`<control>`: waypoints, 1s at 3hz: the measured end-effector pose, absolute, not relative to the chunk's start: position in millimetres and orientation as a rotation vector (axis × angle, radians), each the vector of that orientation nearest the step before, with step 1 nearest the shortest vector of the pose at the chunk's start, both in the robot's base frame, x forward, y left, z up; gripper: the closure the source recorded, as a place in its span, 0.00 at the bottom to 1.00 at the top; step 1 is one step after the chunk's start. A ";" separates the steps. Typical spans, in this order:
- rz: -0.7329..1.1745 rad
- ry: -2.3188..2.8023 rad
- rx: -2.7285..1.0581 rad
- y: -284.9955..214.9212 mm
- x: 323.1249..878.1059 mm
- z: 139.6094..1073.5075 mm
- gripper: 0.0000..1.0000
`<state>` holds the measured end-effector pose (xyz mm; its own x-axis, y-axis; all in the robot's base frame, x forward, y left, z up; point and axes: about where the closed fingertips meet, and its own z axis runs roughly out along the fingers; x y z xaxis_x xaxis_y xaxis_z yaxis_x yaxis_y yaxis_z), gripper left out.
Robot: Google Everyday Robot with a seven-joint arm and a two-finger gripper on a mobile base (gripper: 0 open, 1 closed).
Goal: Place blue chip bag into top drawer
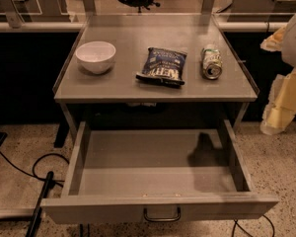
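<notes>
Speckled flooring, with dark cables (24, 174) at the left, lies under a grey desk (138, 33). On its top stand a white bowl (95, 56) at the left, the blue chip bag (162, 66) lying flat near the middle, and a green-and-silver can (211, 61) on its side at the right. Below, the top drawer (89, 212) stands pulled out, while the pincer (282, 100) is a pale shape at the right edge, well apart from the bag; it is open.
</notes>
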<state>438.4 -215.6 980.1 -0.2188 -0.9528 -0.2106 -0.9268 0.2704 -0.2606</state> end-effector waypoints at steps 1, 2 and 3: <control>-0.112 2.221 -1.717 -215.6 438.5 980.1 0.00; -0.137 2.180 -1.739 -200.6 461.0 985.0 0.00; -0.177 2.123 -1.741 -174.2 505.2 1001.5 0.00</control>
